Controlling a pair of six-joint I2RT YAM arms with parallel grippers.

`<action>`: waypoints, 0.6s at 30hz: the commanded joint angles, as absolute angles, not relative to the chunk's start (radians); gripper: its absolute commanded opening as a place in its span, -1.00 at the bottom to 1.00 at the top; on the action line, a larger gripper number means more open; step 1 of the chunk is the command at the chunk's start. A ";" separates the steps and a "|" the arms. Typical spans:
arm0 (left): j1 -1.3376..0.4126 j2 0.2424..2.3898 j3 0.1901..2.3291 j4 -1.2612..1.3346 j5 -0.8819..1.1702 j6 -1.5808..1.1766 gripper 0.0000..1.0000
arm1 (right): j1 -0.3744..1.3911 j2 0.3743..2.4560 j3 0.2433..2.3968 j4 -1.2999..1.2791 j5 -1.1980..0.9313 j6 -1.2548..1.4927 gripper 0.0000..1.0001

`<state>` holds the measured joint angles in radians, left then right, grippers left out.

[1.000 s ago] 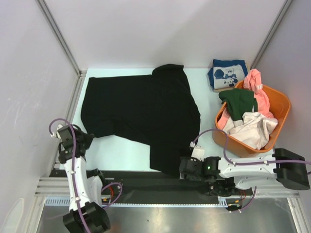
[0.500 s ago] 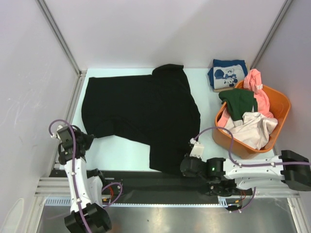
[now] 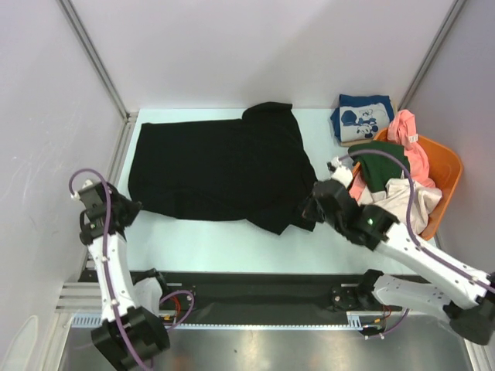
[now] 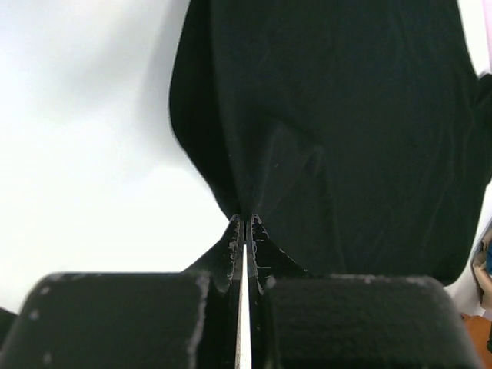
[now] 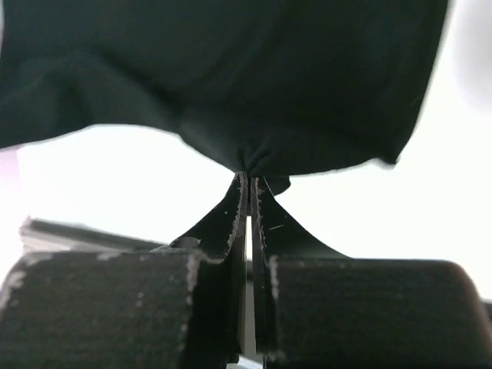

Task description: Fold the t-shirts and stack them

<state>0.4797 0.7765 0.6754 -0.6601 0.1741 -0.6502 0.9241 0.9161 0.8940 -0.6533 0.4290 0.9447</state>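
Where the left jaws met, clenched flat together, they pinched a thin fold of the black t-shirt at its near left corner. The right jaws, likewise clenched, gripped a bunched nub of its near right hem, which appeared raised off the surface.

Item: one large black tee, spread across the middle of the surface, far edge lying flat, near edge held at two points.

Handling, as judged: light, limp, no stiffness; sagged between grips, apt to crease and drag; not fragile. Best taken at hems and corners, both sides together, kept taut.

Elsewhere: navy printed t-shirt, folded, at the far right corner. Orange basket just beside it, holding a pink t-shirt, a dark green t-shirt and an off-white t-shirt.
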 commanded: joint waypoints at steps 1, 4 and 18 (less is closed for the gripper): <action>0.492 0.859 0.798 -0.640 0.192 -0.560 -0.99 | 0.769 1.031 0.983 -0.608 0.304 0.744 -1.00; 0.491 0.934 0.853 -0.626 0.186 -0.542 -0.99 | 0.674 1.135 1.055 -0.565 0.239 0.675 -1.00; 0.488 1.365 1.078 -0.489 0.150 -0.587 -0.99 | 0.410 1.653 1.511 -0.505 0.078 0.488 -1.00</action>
<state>0.4812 1.3010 0.9966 -0.5491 0.1646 -0.5770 0.4435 1.5623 1.3960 -0.5392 0.1192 0.5575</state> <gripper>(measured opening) 0.008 0.011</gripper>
